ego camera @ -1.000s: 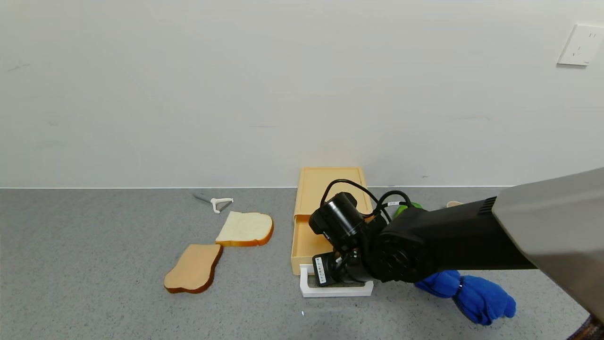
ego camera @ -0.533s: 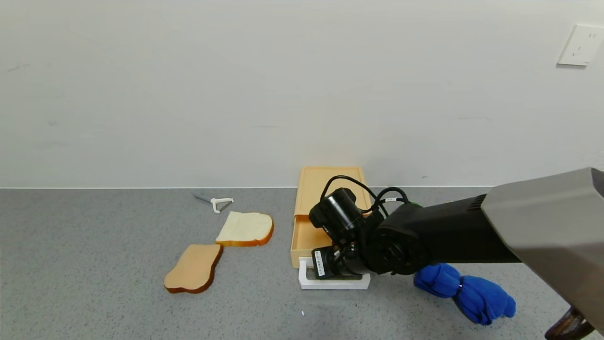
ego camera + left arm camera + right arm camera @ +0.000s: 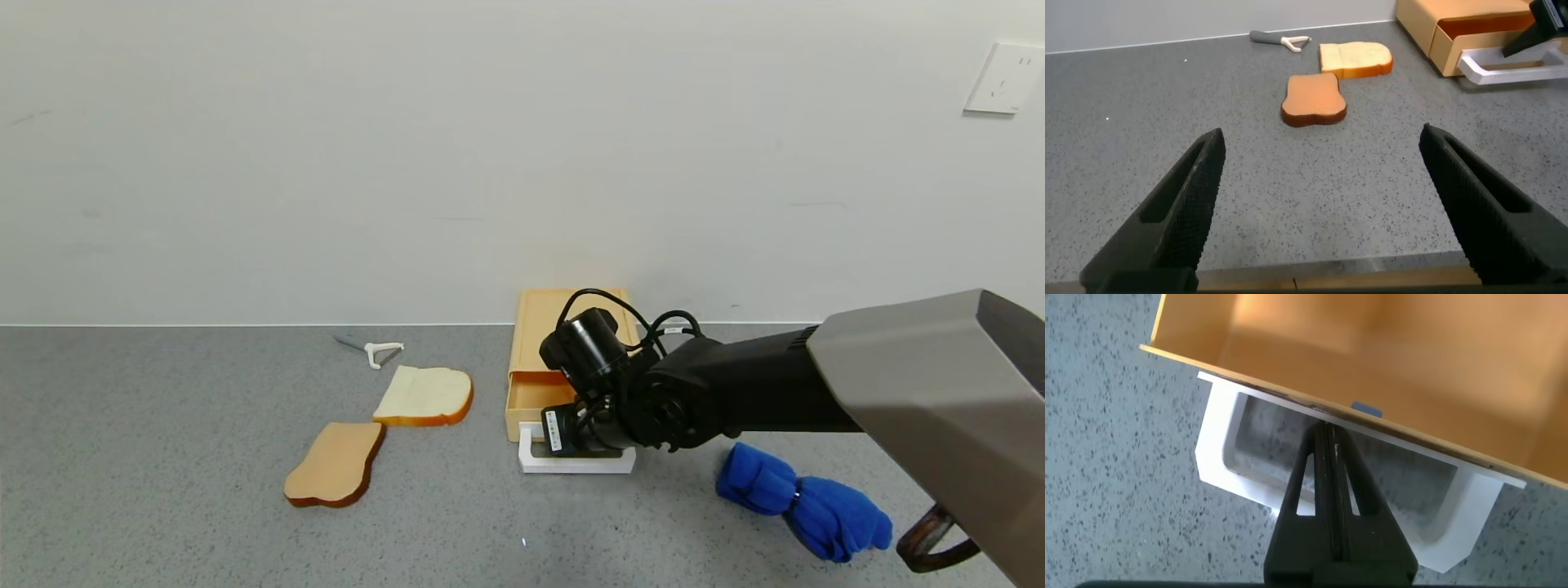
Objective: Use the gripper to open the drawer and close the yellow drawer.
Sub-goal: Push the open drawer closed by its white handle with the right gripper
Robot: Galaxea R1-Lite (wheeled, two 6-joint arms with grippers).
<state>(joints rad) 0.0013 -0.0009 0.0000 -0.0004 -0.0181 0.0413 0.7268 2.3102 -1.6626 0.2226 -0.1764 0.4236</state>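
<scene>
The pale yellow drawer (image 3: 529, 398) sticks a short way out of its matching case (image 3: 539, 322) at the back of the counter. Its white loop handle (image 3: 576, 465) faces me. My right gripper (image 3: 584, 447) is shut, its fingers pressed together inside the handle loop. In the right wrist view the gripper's tips (image 3: 1327, 434) touch the drawer front (image 3: 1372, 367), with the handle (image 3: 1221, 461) around them. My left gripper (image 3: 1321, 139) is open and empty, well above the counter far to the left. From there the drawer (image 3: 1470, 39) shows in the distance.
Two bread slices (image 3: 335, 464) (image 3: 424, 396) lie left of the drawer, with a white peeler (image 3: 377, 351) behind them. A blue cloth (image 3: 804, 498) lies right of the handle. The wall stands just behind the case. A dark ring (image 3: 931, 539) shows at the bottom right.
My right gripper has moved toward the wall with its tips against the drawer front. The drawer has slid farther into its case. The left arm has not moved.
</scene>
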